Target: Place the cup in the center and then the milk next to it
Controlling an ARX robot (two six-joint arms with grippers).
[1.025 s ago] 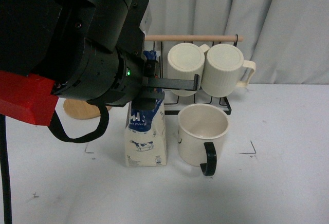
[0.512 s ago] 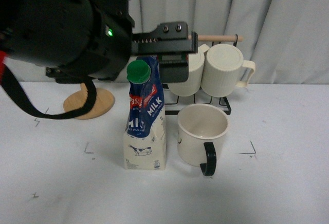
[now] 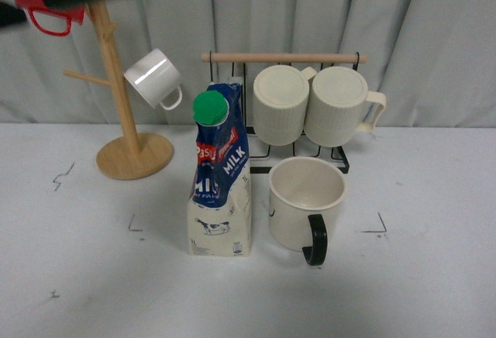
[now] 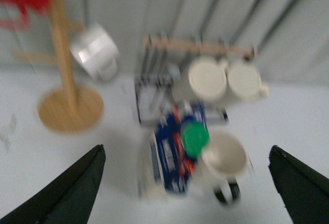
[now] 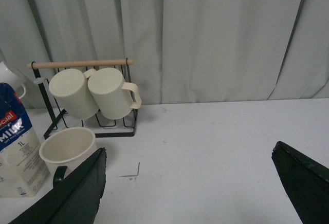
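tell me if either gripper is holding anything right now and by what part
Nothing is held. Both wrist views show open, empty fingers. The milk carton and the smiley mug stand free on the table.

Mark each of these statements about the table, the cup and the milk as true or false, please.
1. The milk stands upright beside the cup. True.
2. The left hand is shut on the milk. False: its fingers are spread wide and clear of the carton.
3. The cup lies on its side. False: it stands upright, mouth up, with its black handle toward the camera.
4. Two ribbed mugs hang on the wire rack behind the cup. True.
5. The right hand holds a mug. False: it is open and holds nothing.
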